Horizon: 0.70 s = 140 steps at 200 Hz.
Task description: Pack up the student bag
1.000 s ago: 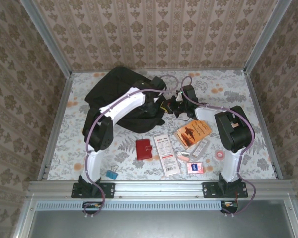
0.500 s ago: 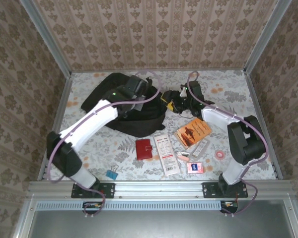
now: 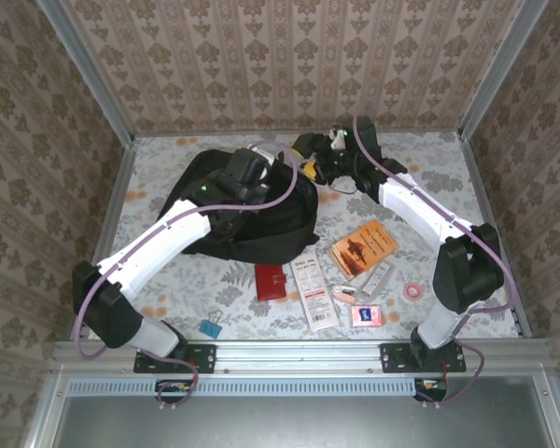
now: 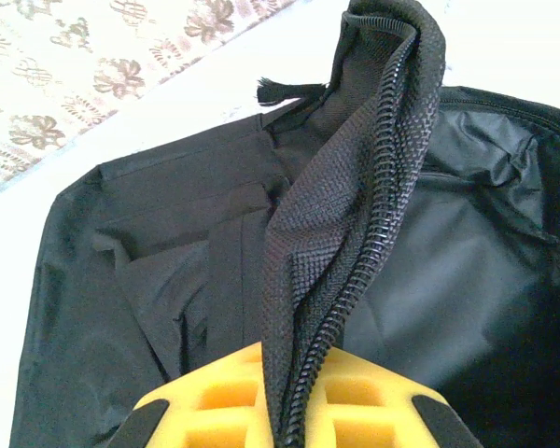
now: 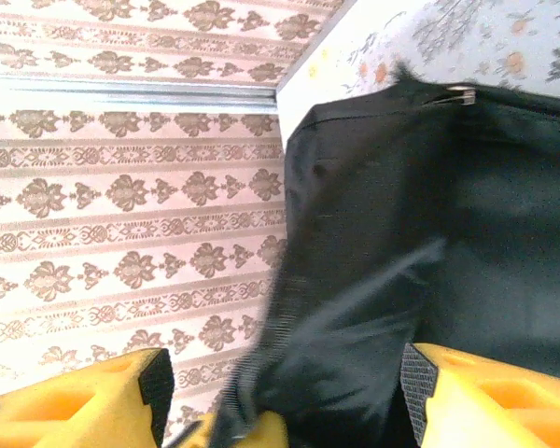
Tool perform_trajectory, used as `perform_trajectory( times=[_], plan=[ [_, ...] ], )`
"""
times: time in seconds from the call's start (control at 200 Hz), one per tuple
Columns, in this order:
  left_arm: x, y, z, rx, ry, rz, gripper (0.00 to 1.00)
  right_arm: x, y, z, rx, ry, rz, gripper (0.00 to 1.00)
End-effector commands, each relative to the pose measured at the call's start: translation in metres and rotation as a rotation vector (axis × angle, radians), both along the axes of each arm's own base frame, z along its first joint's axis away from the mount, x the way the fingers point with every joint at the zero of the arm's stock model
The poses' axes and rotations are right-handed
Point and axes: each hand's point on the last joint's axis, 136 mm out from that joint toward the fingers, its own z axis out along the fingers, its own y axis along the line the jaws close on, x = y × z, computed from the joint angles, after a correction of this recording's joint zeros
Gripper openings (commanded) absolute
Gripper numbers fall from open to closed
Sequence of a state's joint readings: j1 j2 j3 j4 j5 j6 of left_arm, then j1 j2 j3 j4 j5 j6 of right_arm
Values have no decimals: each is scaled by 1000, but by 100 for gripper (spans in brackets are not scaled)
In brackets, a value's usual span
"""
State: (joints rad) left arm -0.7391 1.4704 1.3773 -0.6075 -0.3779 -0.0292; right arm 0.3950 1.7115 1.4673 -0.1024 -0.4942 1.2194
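Top external view: large black soft-fabric student bag (image 3: 261, 219) lies toward the far side of the floral-covered table (image 3: 448, 187). Left gripper (image 3: 252, 170) sits on top of the bag. In the left wrist view its yellow foam fingers (image 4: 201, 401) are pinched closed on the bag's zipper-edged lip (image 4: 355, 215), which stands upright. Right gripper (image 3: 308, 149) is at the bag's far right corner. In the right wrist view its jaws stand apart, with black fabric slack between them and unclamped. Loose items lie on the near right of the bag: red wallet (image 3: 271, 281), white flat packet (image 3: 314, 290), orange booklet (image 3: 362, 247). Judged step: opening the bag's mouth, with no item yet in either gripper. Next move likely calls for the right jaws to close on the opposite lip and draw it away from the left grip, spreading the opening enough for the first item.
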Motion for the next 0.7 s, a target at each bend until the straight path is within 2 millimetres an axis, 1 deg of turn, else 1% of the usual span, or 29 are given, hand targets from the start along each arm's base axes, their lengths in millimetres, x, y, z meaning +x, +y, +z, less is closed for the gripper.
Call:
perform_trajectory(
  times=[0.0,0.145,0.265,0.46,0.535,0.585,0.645,0.695],
  plan=[
    [-3,-13,21,-51,-63,-78,0,-4,13,-25,-29,157,23,69],
    [-7,-13,21,-41,-68,-105,0,-5,39,-45,-12,266,96,69],
    [-12,-12,21,-27,-68,-127,0,3,46,-62,-12,313,101,66],
    [-21,-9,12,3,-26,-153,0,18,59,-72,-11,345,130,55],
    [-23,-5,10,16,-21,-146,0,20,63,-75,-14,359,156,43],
    [-22,-2,10,28,-22,-133,0,20,64,-77,-14,367,159,32],
    [-22,3,12,42,-29,-119,0,21,61,-78,-19,366,145,18],
    [-23,6,13,55,-33,-112,0,23,57,-76,-16,357,130,10]
  ],
)
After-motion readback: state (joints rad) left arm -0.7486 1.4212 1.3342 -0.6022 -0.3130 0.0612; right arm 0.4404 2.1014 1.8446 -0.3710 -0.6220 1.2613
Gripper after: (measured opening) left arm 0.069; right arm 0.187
